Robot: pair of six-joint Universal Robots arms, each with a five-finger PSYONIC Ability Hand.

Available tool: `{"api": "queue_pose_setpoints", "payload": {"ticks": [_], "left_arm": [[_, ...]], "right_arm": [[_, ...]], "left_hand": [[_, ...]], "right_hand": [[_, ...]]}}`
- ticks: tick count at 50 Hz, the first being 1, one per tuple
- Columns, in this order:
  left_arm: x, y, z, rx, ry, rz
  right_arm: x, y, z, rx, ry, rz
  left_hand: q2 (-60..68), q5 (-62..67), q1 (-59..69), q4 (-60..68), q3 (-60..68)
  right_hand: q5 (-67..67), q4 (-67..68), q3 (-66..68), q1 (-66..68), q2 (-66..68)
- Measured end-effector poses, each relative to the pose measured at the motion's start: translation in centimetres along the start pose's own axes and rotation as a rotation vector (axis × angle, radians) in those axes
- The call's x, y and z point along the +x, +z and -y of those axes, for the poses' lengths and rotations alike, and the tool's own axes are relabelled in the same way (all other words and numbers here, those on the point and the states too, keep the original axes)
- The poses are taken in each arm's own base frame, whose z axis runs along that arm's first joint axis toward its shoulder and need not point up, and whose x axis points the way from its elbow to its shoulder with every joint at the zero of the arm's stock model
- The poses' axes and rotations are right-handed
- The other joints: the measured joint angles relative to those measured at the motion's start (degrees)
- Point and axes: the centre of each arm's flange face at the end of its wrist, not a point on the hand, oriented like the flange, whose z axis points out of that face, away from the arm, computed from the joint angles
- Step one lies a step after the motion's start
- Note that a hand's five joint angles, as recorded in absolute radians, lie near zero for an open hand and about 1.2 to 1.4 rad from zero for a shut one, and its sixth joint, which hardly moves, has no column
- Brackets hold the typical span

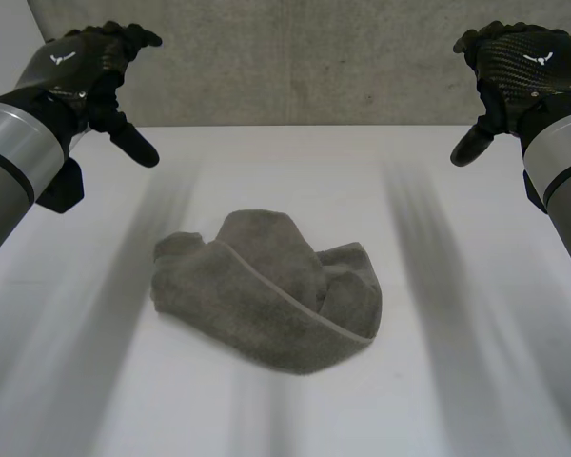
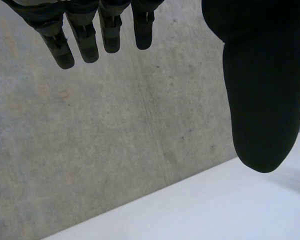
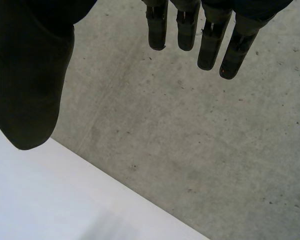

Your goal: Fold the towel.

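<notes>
A grey-brown towel (image 1: pixel 266 290) lies crumpled in a heap on the middle of the white table (image 1: pixel 476 381). My left hand (image 1: pixel 90 67) is raised at the far left, well above and away from the towel, open with nothing in it. Its straight fingers (image 2: pixel 80 35) and thumb (image 2: pixel 262 100) point toward the wall. My right hand (image 1: pixel 519 67) is raised at the far right, also open and empty. Its fingers (image 3: pixel 210 40) and thumb (image 3: pixel 30 85) hang over the table's far edge.
A grey concrete wall (image 1: pixel 305 57) stands behind the table's far edge (image 1: pixel 305 127). White table surface surrounds the towel on all sides.
</notes>
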Motion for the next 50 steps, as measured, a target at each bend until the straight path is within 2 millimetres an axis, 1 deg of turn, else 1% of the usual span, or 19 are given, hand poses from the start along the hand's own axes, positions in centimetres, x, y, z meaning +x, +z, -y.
{"api": "queue_pose_setpoints", "payload": {"ticks": [12,16,19,22,25,26,27,30,32,33,36,40,45,47,50], "left_arm": [[0.6,-0.1,-0.7,-0.02,0.0,-0.018],[0.9,0.0,-1.3,-0.024,0.016,-0.037],[1.2,0.3,-2.4,-0.047,0.06,-0.071],[1.5,0.7,-4.0,-0.087,0.131,-0.118],[1.9,1.1,-6.5,-0.146,0.233,-0.176],[1.9,1.3,-7.7,-0.173,0.282,-0.199],[2.0,1.4,-8.1,-0.183,0.298,-0.207],[2.0,1.8,-10.6,-0.24,0.384,-0.245],[1.9,2.0,-12.0,-0.273,0.42,-0.262],[1.9,2.1,-12.4,-0.282,0.426,-0.266],[1.8,2.3,-14.3,-0.327,0.446,-0.282],[1.7,2.6,-16.0,-0.37,0.448,-0.292],[1.6,2.7,-17.9,-0.414,0.451,-0.302],[1.5,2.8,-18.4,-0.426,0.457,-0.307],[1.6,2.7,-19.2,-0.442,0.477,-0.318]], "right_arm": [[-0.4,0.0,0.1,0.005,-0.013,0.035],[-0.9,-0.3,-0.2,-0.008,-0.02,0.105],[-1.7,-0.9,-0.8,-0.053,-0.012,0.19],[-2.6,-1.6,-2.0,-0.132,0.022,0.273],[-3.6,-2.3,-4.3,-0.254,0.099,0.338],[-4.0,-2.6,-5.6,-0.318,0.148,0.353],[-4.1,-2.6,-6.1,-0.339,0.165,0.356],[-4.8,-3.2,-8.9,-0.45,0.261,0.366],[-5.4,-3.5,-10.5,-0.505,0.306,0.372],[-5.6,-3.6,-10.9,-0.516,0.314,0.375],[-6.9,-4.4,-12.9,-0.57,0.339,0.404],[-8.7,-5.4,-14.8,-0.619,0.336,0.45],[-10.5,-6.5,-16.5,-0.672,0.32,0.497],[-11.0,-6.8,-16.8,-0.682,0.315,0.51],[-11.6,-7.2,-17.2,-0.694,0.307,0.528]], "left_hand": [[0.1,0.0,0.1,0.1,0.1],[2.4,1.2,2.4,2.4,2.4],[3.1,2.0,3.0,3.1,3.1],[3.4,2.3,3.3,3.4,3.3],[3.6,2.4,3.5,3.6,3.5],[3.8,2.7,3.7,3.8,3.7],[3.8,2.8,3.8,3.8,3.8],[5.0,3.9,5.0,5.0,5.0],[5.4,4.3,5.3,5.4,5.4],[5.5,4.4,5.5,5.5,5.5],[6.2,5.1,6.2,6.2,6.1],[8.9,7.7,8.8,8.9,8.8],[11.4,10.3,11.3,11.3,11.3],[12.2,11.1,12.1,12.2,12.1],[15.3,14.1,15.7,15.3,15.3]], "right_hand": [[0.0,0.0,0.0,0.0,0.0],[0.0,0.0,0.0,0.0,0.0],[0.0,0.0,0.0,0.0,0.0],[0.0,0.0,0.0,0.0,0.0],[0.0,0.0,0.0,0.0,0.0],[0.0,0.0,0.0,0.0,0.0],[0.0,0.0,0.0,0.0,0.0],[0.0,0.0,0.0,0.0,0.0],[0.0,0.0,0.0,0.0,0.0],[0.0,0.0,0.0,0.0,0.0],[0.2,0.0,0.1,0.4,0.1],[2.4,0.3,1.3,2.6,0.3],[4.5,1.8,3.3,4.3,2.4],[6.3,3.8,5.1,6.2,4.3],[12.0,9.9,11.4,12.1,10.4]]}}
